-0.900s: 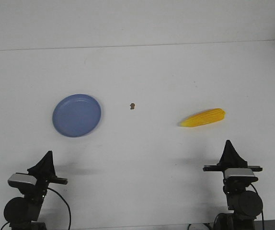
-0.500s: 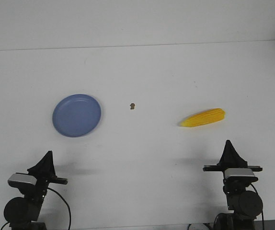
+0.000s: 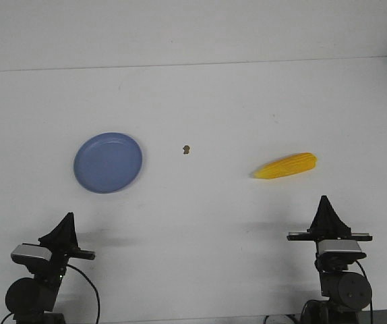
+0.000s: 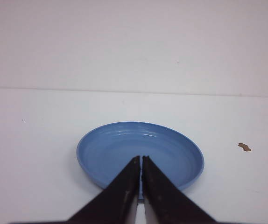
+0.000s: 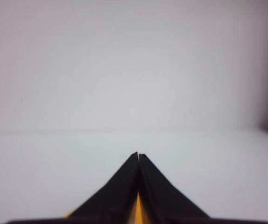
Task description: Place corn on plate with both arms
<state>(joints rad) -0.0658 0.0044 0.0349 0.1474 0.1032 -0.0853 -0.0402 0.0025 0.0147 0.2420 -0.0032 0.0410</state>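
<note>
In the front view, you have the periwinkle-blue plate [image 3: 108, 163] lying flat on the white counter [image 3: 200, 94], out toward nine o'clock from the middle, and nothing lies in it. The yellow corn cob [image 3: 285, 165] rests on the counter toward three o'clock, well apart from the plate, its pointed end aimed at about eight o'clock and its blunt end at two o'clock. Between the two sits a small brown speck [image 3: 187, 149], near the centre of the counter. Your left tool [image 3: 66, 217] stands at about seven o'clock, at the near edge, with the plate beyond it; your right tool [image 3: 324, 200] stands at about five o'clock, with the corn just beyond it. Neither touches anything.

In the left wrist view, your left tool [image 4: 140, 159] is clenched, the two black fingers [image 4: 124, 186] meeting at the tips with nothing between them. The plate [image 4: 124, 144] lies right ahead of the tips, its shallow bowl bare and ringed with faint ridges. The brown speck [image 4: 244, 147] shows on the counter off to one side of it.

In the right wrist view, your right tool [image 5: 138, 155] is likewise clenched on nothing, tips together. A sliver of the corn [image 5: 137, 212] shows yellow through the narrow gap low between the fingers, with a second sliver at the outer edge of one finger; the rest of the cob is hidden behind them. The picture is soft, so kernels cannot be made out.
</note>
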